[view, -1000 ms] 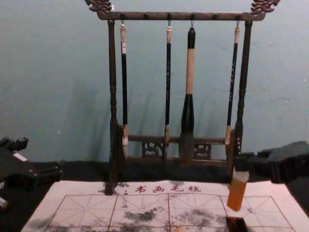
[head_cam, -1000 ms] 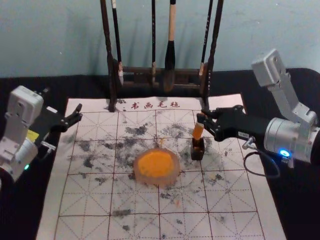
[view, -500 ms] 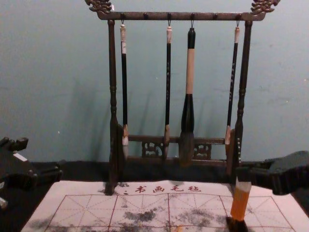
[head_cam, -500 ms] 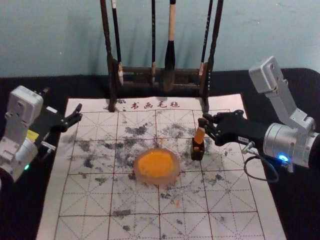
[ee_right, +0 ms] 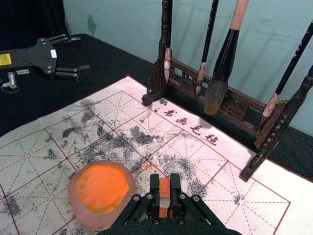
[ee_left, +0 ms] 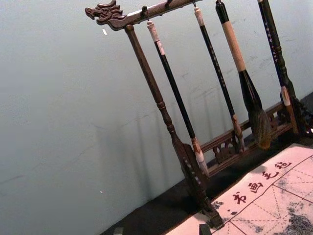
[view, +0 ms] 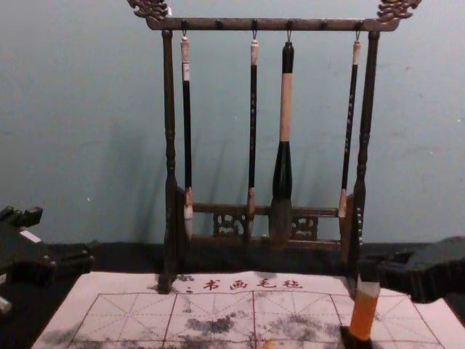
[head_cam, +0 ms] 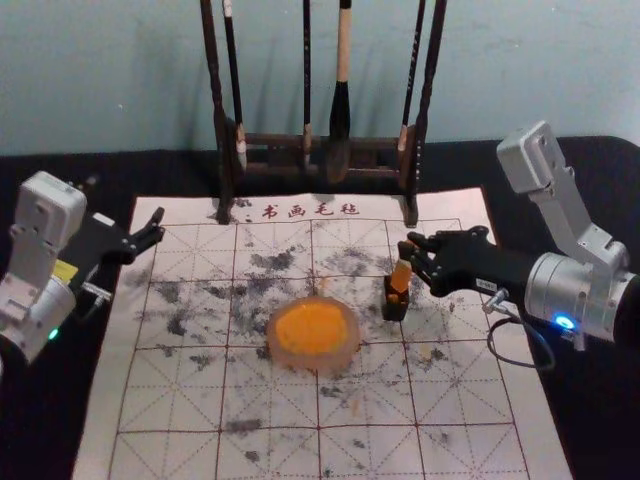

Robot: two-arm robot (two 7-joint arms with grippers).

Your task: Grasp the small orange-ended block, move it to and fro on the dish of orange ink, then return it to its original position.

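the right gripper (head_cam: 408, 251) is at the mat's (head_cam: 462, 390) right side, over the dark holder (head_cam: 395, 309), its fingers closed on the block (head_cam: 401, 276). they pinch it from two sides near its top, with a pale band showing at the grip in the chest view and orange below. the block leans a little, its top toward the robot's right, and its lower end is down at the holder's mouth; whether it touches the inside i cannot tell. the dish (head_cam: 315, 362) sits on the mat just to the left of the holder, apart from it, with orange ink (head_cam: 310, 327) in the middle. the left gripper (head_cam: 159, 226) is parked over the mat's far left edge, fingers spread wide with nothing between them. behind the mat stands the rack (head_cam: 221, 130) with four brushes (head_cam: 341, 105) hanging in a row, and black cloth (head_cam: 590, 440) lies around the mat. dark smudges mark the mat's printed grid.
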